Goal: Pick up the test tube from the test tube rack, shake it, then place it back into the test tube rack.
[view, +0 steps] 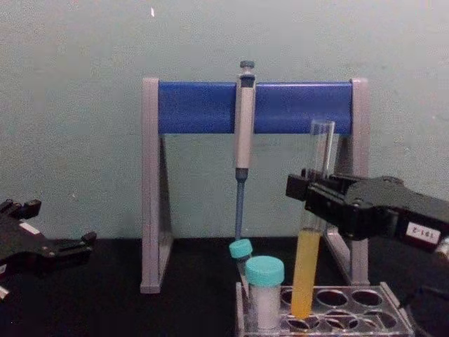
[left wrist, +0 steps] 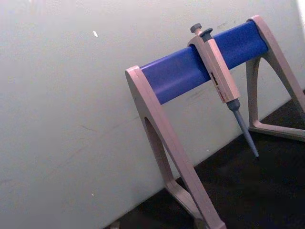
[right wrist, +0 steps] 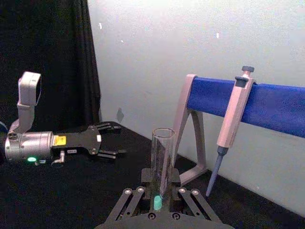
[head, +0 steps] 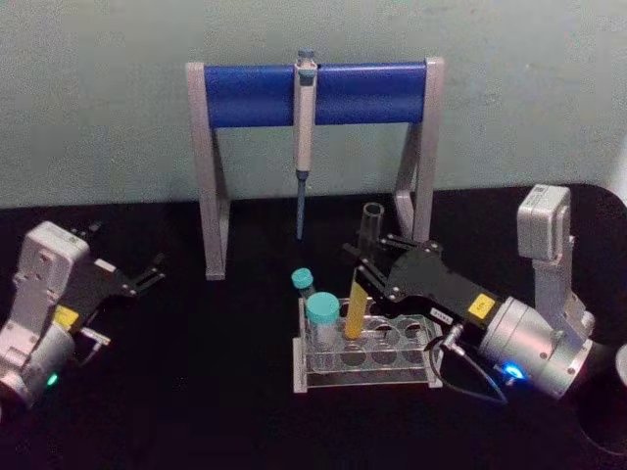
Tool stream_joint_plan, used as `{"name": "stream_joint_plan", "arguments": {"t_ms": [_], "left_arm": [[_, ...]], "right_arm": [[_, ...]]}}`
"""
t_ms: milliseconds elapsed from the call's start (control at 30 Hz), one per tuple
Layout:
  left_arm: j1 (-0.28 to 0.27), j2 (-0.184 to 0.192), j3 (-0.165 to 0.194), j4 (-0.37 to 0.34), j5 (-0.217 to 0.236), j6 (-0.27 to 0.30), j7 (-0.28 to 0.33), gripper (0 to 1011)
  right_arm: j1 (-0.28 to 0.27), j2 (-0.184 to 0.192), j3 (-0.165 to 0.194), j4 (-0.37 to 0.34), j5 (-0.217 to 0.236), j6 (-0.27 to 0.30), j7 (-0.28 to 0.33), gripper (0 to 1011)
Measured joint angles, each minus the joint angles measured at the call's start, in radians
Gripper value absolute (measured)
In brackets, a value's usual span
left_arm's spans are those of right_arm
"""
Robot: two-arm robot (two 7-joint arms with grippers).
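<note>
The test tube (head: 370, 227) is a tall clear glass tube with yellow liquid in its lower part. It leans slightly, and its round bottom sits level with the top plate of the clear test tube rack (head: 407, 354). My right gripper (head: 361, 269) reaches in from the right and is shut on the test tube's middle. In the chest view the right gripper (view: 310, 194) grips the test tube (view: 306, 274) above the liquid, over the rack (view: 368, 310). The right wrist view shows the test tube (right wrist: 162, 152) standing between my fingers. My left gripper (head: 147, 274) rests open at the far left.
A grey-and-blue pipette stand (head: 245, 96) stands behind the rack, with a pipette (head: 305, 127) hanging from its bar. Two teal-capped white tubes (head: 321, 318) stand in the rack's left end. The black table ends at a pale wall.
</note>
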Motion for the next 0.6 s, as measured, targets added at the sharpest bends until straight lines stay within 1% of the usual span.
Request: {"name": "stream_joint_plan", "arguments": {"t_ms": [600], "left_arm": [[0.0,0.0,0.0,0.0,0.0,0.0,0.0,1001]], "right_arm": [[0.012,-0.01,-0.014,0.041,-0.018,0.011,-0.015,233]]}}
